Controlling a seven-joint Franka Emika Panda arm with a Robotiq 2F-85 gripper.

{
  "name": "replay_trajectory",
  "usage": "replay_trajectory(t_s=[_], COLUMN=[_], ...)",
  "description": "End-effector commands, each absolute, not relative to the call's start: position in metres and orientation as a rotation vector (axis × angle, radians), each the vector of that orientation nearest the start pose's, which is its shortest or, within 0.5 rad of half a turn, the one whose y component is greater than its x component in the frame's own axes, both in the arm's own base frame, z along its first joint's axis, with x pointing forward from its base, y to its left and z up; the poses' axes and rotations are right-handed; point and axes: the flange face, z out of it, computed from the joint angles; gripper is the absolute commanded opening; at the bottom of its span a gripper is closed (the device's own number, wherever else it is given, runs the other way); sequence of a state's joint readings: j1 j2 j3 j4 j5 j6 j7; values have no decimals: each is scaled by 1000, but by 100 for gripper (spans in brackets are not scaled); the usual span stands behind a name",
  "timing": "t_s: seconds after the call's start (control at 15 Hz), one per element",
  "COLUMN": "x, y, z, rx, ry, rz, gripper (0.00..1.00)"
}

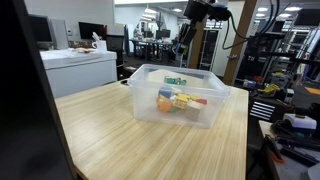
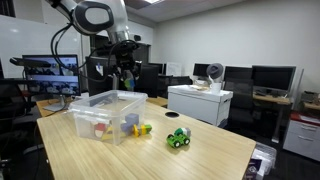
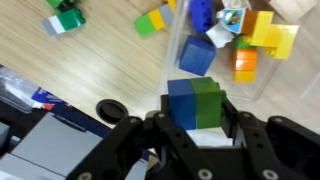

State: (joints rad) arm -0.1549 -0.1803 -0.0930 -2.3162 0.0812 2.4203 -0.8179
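Note:
In the wrist view my gripper (image 3: 196,122) is shut on a block that is blue on one half and green on the other (image 3: 195,102). It hangs high above the near wall of a clear plastic bin (image 3: 172,52). The bin holds a blue block (image 3: 197,55), yellow blocks (image 3: 268,30) and an orange one (image 3: 245,65). In both exterior views the gripper (image 1: 186,40) (image 2: 125,72) is well above the bin (image 1: 150,72) (image 2: 84,100) on the wooden table.
A green toy car (image 2: 178,138) (image 3: 66,17) and small loose blocks (image 2: 143,129) (image 3: 150,22) lie on the table outside the bin. A black round fitting (image 3: 110,108) sits near the table edge. Desks, monitors and a white cabinet (image 2: 200,103) stand around.

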Motion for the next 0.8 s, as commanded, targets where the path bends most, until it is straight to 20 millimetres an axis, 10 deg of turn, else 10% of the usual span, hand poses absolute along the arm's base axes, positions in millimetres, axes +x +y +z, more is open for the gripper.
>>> replay_trajectory(t_s=[0.0, 0.4, 0.73], x=[444, 439, 463], y=[-87, -94, -181], z=[433, 439, 469], rx=[-2987, -3011, -3123], ry=[-988, -914, -495], rz=[-392, -437, -711], gripper=[73, 99, 100])
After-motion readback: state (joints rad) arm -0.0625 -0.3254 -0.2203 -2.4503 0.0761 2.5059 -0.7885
